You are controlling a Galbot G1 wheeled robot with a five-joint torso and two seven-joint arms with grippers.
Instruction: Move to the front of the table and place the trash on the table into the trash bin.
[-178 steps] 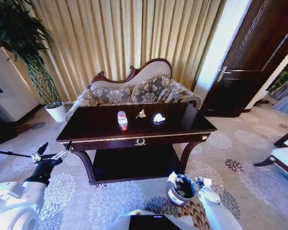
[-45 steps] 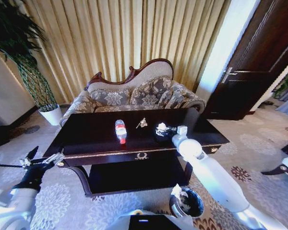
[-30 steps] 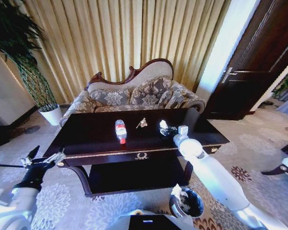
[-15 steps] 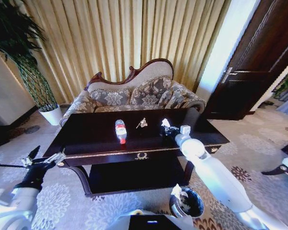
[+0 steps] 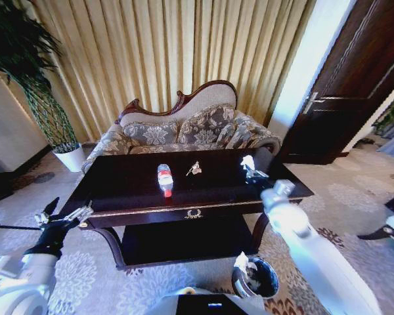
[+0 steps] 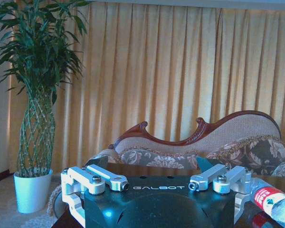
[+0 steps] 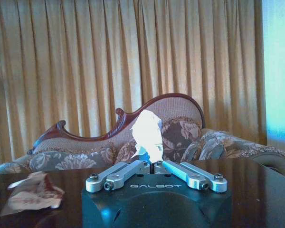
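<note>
Above the table (image 5: 131,187), right claw (image 5: 249,168) pinches paper wad (image 7: 147,134) — fingertips hidden

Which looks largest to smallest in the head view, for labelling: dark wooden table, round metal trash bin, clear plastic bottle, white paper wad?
1. Dark wooden table
2. Round metal trash bin, nearer the camera
3. Clear plastic bottle
4. White paper wad, held in the right gripper; close to the bottle's size, so unsure
</note>
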